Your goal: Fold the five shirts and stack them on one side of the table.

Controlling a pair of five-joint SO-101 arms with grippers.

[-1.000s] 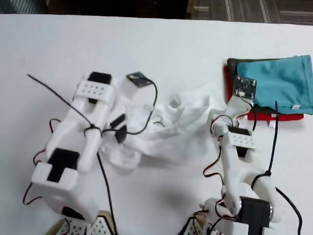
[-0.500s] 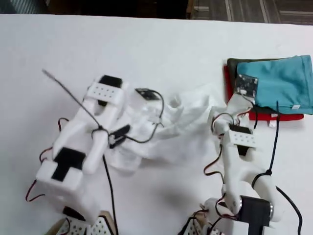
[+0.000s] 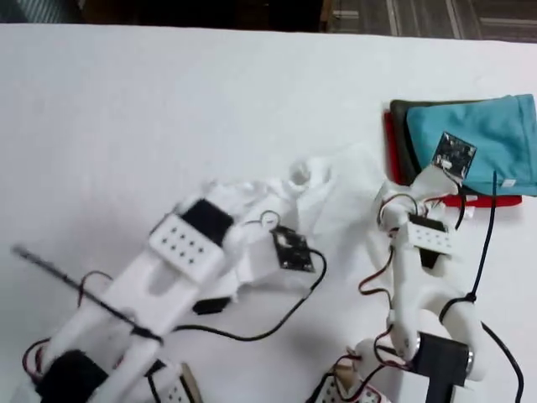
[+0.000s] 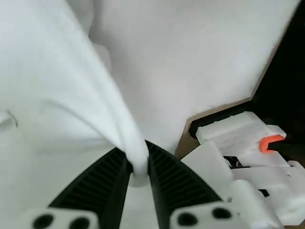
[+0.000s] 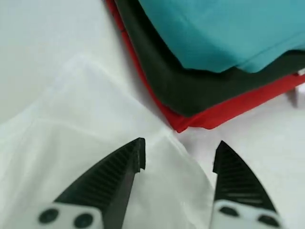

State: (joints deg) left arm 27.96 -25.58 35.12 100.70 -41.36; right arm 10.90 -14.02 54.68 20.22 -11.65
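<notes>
Since a second ago, the left arm [image 3: 180, 252] has drawn back toward the near edge of the table [image 3: 168, 101] and swung rightward. That has dragged the white shirt [image 3: 319, 189] into a tighter bunch, while the right arm [image 3: 424, 252] has edged toward the stack.

We see the white shirt as soft, thin cloth, crumpled into rounded folds near the table's middle. One flatter corner reaches toward the stack. The stack sits at the table's right side. The teal shirt [image 3: 487, 143] lies on top with a smooth, rounded fold. Beneath it is a dark shirt [image 3: 401, 134], and a red shirt [image 3: 470, 200] peeks out at the bottom.

The high view hides both grippers under their arms, and the wrist views fill that in. The left gripper [image 4: 138, 160] has ribbed black fingers clamped on a pulled-up ridge of the white shirt. The right gripper [image 5: 180, 148] hangs with its jaws well apart, holding nothing. It is above the shirt's flat corner, just beside the stack's layered corner.
</notes>
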